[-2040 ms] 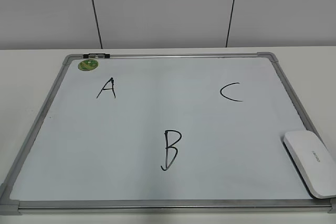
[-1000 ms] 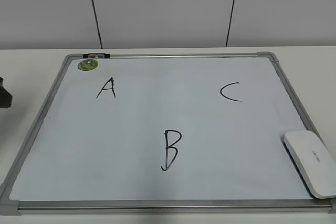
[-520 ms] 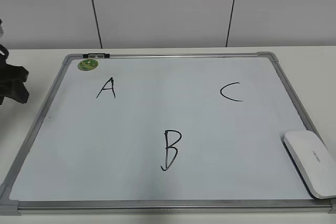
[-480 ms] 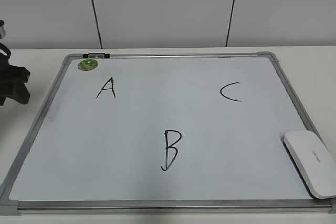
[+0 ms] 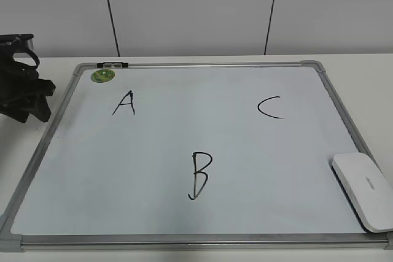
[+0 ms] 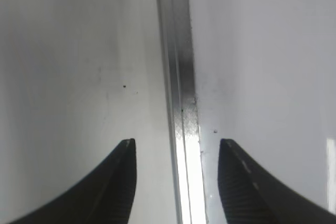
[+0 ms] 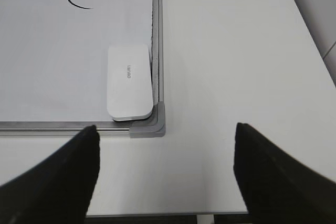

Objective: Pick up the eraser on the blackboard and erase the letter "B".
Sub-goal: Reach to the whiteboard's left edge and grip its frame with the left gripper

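The blackboard point(image 5: 202, 65) is a pale glossy whiteboard in a silver frame, flat on the white table. The black letter "B" point(image 5: 200, 175) is at its lower middle. The white eraser point(image 5: 363, 191) lies in the board's lower right corner; it also shows in the right wrist view point(image 7: 129, 82), beside the frame. My left gripper point(image 5: 27, 99) is open and empty, above the board's left frame point(image 6: 181, 93). My right gripper point(image 7: 165, 132) is open and empty over bare table, nearer than the board's corner; it is out of the exterior view.
A black "A" point(image 5: 124, 103) and "C" point(image 5: 270, 107) are on the board. A round green magnet point(image 5: 102, 75) sits at its top left corner. The table's front edge point(image 7: 157, 214) shows below my right gripper. A grey wall stands behind.
My left arm has come into the exterior view from the left edge and moved right and down toward the board's left frame. The eraser and board have not moved.
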You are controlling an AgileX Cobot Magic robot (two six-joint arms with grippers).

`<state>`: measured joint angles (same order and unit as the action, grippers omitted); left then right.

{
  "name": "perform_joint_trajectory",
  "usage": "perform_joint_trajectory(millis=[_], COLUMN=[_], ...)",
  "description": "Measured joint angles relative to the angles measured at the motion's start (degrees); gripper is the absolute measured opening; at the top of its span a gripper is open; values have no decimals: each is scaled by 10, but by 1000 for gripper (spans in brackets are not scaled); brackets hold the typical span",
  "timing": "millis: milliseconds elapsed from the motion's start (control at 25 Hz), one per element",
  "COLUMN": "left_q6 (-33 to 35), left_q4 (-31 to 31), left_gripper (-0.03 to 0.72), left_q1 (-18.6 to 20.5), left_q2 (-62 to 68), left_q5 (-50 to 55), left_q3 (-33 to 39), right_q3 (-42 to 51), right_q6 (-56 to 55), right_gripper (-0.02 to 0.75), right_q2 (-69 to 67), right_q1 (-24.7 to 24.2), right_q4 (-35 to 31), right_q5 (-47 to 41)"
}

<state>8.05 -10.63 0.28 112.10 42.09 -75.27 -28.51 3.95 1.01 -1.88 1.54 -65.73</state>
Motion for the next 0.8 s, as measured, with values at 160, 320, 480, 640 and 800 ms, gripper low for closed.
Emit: perform_joint_trajectory(millis=[160,320,480,640,800], left_q6=[1,2,2,3,11], left_q4=[0,0,0,0,-8], left_gripper=[358,354,303,274,271], left_q1=[0,0,0,1,2], left_q2=[39,75,91,109,122], left_q5=[19,44,49,73,88], left_q3=[-45,-81,-100,-123,-132], right_q3=[0,0,0,0,0], right_q6=[0,0,0,0,0], right_gripper=[590,590,589,590,590], right_q2=[0,0,0,0,0], right_q1=[0,0,0,0,0], right_q4=[0,0,0,0,0], right_q5=[0,0,0,0,0])
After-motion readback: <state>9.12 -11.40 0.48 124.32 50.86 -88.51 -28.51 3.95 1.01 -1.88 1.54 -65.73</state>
